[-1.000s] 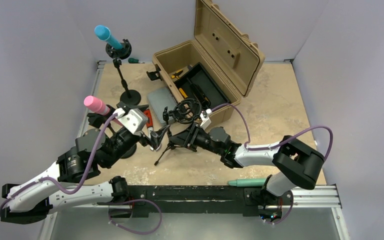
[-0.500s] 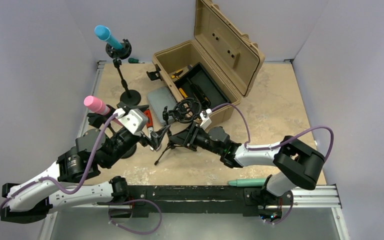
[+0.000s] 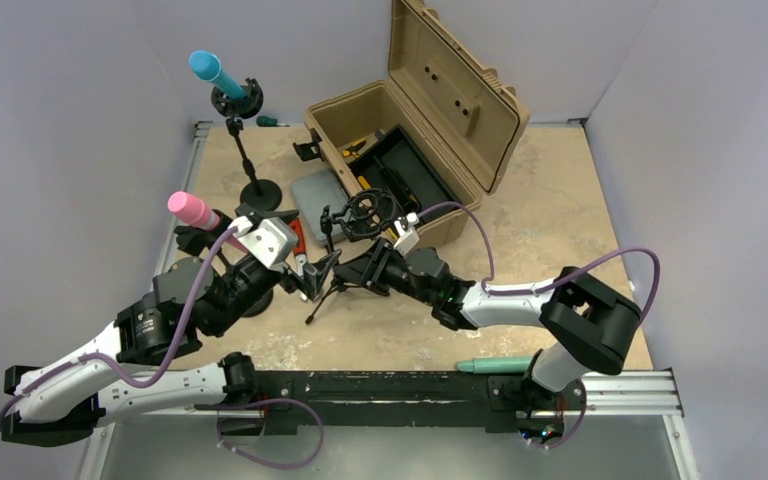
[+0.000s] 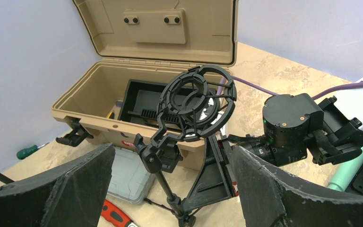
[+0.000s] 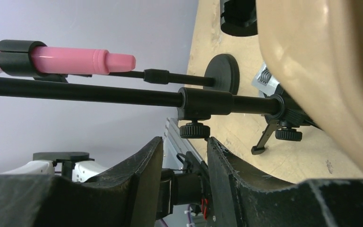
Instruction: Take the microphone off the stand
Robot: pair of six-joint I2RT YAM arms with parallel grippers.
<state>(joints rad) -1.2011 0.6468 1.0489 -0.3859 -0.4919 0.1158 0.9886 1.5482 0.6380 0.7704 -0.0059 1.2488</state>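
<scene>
A pink microphone (image 3: 192, 210) sits in a clip on a stand at the left, beside my left arm; it also shows in the right wrist view (image 5: 75, 60). A blue microphone (image 3: 210, 70) sits on a second stand at the back left. A black tripod stand with an empty shock mount (image 3: 363, 213) stands mid-table. My left gripper (image 3: 312, 275) is open, its jaws wide on either side of the tripod's pole (image 4: 168, 189). My right gripper (image 3: 355, 272) is open and empty, its fingertips just under the tripod's pole (image 5: 99, 94).
An open tan case (image 3: 430, 100) with tools stands at the back, right behind the tripod. A grey box (image 3: 322, 195) and a red-handled tool (image 3: 297, 235) lie by it. A teal microphone (image 3: 495, 364) lies at the near edge. A green screwdriver (image 3: 270, 121) lies at the back.
My right arm has pushed slightly forward to the left, and the tripod with its shock mount has shifted a little left and back with it. My left arm has barely moved.
</scene>
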